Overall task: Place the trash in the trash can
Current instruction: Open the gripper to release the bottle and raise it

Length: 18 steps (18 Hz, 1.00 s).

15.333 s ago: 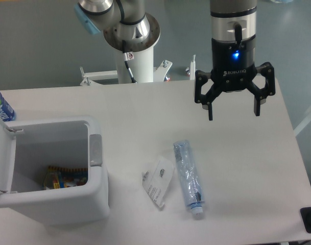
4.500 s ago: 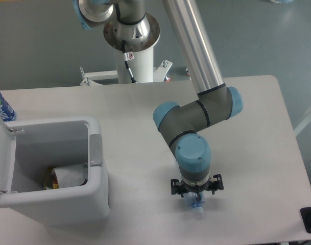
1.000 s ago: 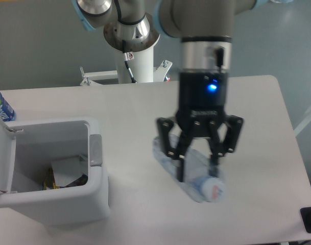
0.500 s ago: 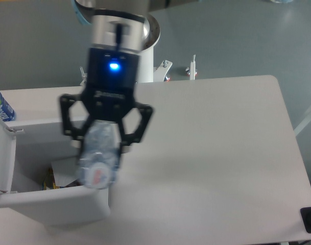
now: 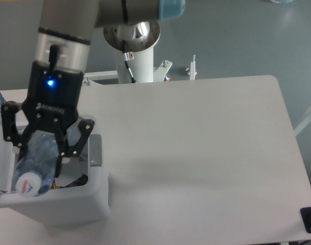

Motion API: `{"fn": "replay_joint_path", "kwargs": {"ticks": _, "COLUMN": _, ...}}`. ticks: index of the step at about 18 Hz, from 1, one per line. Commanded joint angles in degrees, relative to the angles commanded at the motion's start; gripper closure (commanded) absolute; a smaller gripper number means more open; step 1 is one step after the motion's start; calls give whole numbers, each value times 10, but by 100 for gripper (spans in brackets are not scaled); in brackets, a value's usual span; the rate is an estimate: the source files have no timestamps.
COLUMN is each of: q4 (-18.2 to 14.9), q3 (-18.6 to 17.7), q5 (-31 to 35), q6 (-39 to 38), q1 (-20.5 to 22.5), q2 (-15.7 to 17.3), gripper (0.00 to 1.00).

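While over the trash can [image 5: 68,206], gripper [image 5: 40,155] pinching crushed bottle [image 5: 35,166], cap nearest camera

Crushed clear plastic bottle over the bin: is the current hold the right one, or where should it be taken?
The tool holds the crushed clear plastic bottle across its flattened mid-body, from above, white cap toward the camera. That looks right: the crushed body is narrow enough for the jaws, and it hangs over the open white plastic bin, ready to drop.
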Motion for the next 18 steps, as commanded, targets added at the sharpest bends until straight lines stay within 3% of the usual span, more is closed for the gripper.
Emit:
{"fn": "replay_joint_path", "kwargs": {"ticks": 1, "q4": 0, "q3": -2, "q5": 0, "q6": 2, "q1": 0, "q2": 0, "gripper": 21}}
{"fn": "replay_joint_path", "kwargs": {"ticks": 2, "q4": 1, "q3": -1, "q5": 0, "q6": 6, "q1": 0, "q2": 0, "gripper": 2}}
{"fn": "replay_joint_path", "kwargs": {"ticks": 10, "q4": 0, "q3": -25, "q5": 6, "q6": 17, "q1": 13, "q2": 10, "gripper": 0}}
{"fn": "replay_joint_path", "kwargs": {"ticks": 16, "q4": -1, "q3": -7, "q5": 29, "q6": 25, "q1": 93, "q2": 21, "gripper": 0}}
{"fn": "replay_joint_path", "kwargs": {"ticks": 18, "q4": -2, "q3": -8, "q5": 32, "q6": 74, "q1": 111, "q2": 18, "gripper": 0}}
